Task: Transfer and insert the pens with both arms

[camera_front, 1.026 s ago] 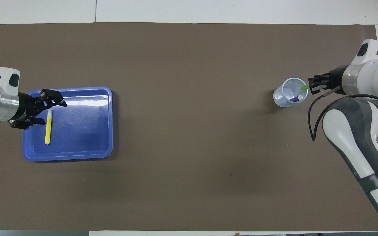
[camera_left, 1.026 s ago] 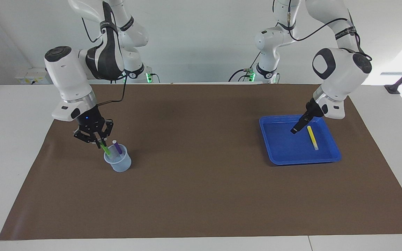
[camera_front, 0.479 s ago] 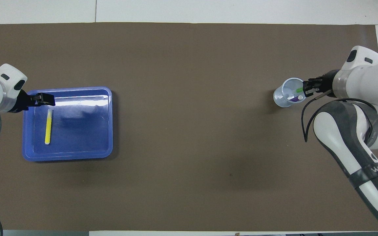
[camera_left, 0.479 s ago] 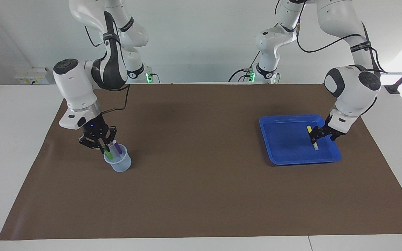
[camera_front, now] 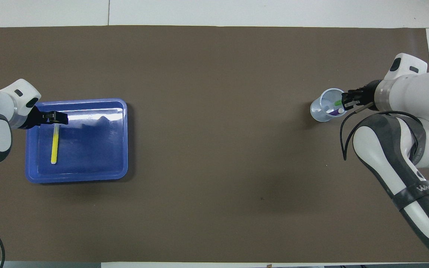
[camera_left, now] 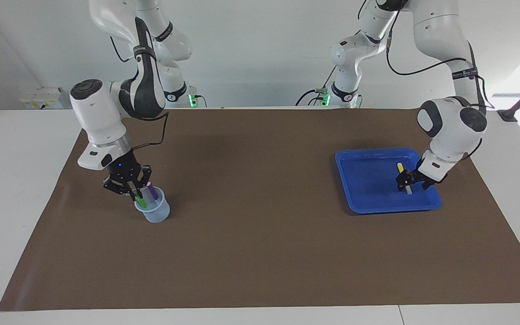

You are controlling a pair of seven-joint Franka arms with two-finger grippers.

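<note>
Two pens, green pen (camera_left: 139, 199) and purple pen (camera_left: 152, 192), stand in the clear cup (camera_left: 153, 212); right gripper (camera_left: 132, 192) pinches the green one. Left gripper (camera_left: 407, 183) sits low over the yellow pen (camera_left: 400, 167) in the blue tray (camera_left: 368, 185).

Overhead: left gripper's (camera_front: 59, 117) grip unclear at the yellow pen's (camera_front: 54, 146) farther end.
</note>
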